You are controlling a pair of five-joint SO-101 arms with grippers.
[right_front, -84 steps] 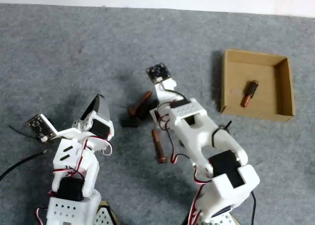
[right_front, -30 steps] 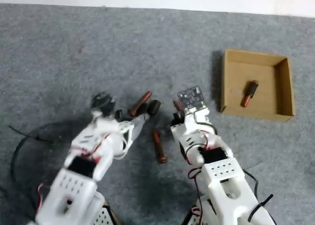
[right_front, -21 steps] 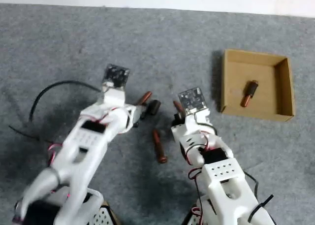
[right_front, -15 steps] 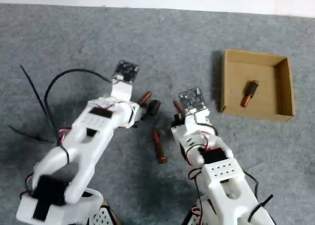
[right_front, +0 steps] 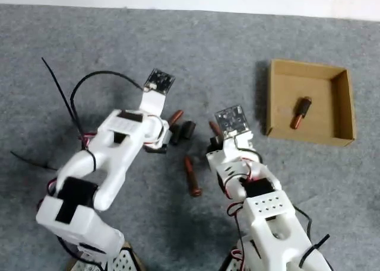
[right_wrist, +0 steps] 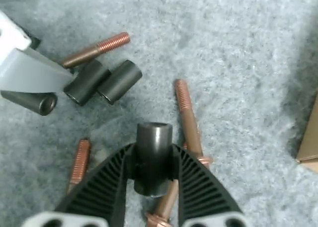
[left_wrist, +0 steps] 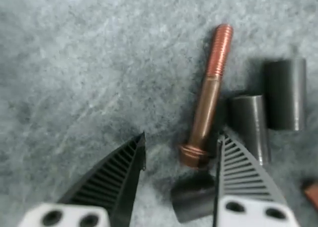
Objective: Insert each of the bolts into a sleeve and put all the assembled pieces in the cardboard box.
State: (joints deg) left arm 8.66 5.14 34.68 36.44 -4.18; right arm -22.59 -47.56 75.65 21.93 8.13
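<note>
One assembled piece lies in the cardboard box; every other pairing is outstanding. Your right tool is clamped on a sleeve, held over the grey surface with loose bolts just beneath. Your left tool is spread wide astride the head of a bolt, gripping nothing. Obstruction: two loose sleeves lie just beside that bolt and a third sleeve sits at its head. Expect them to be nudged on closing.

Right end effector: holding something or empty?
Holding. In the right wrist view the right end effector is shut on a black sleeve, clamped on both sides, open end visible.
</note>
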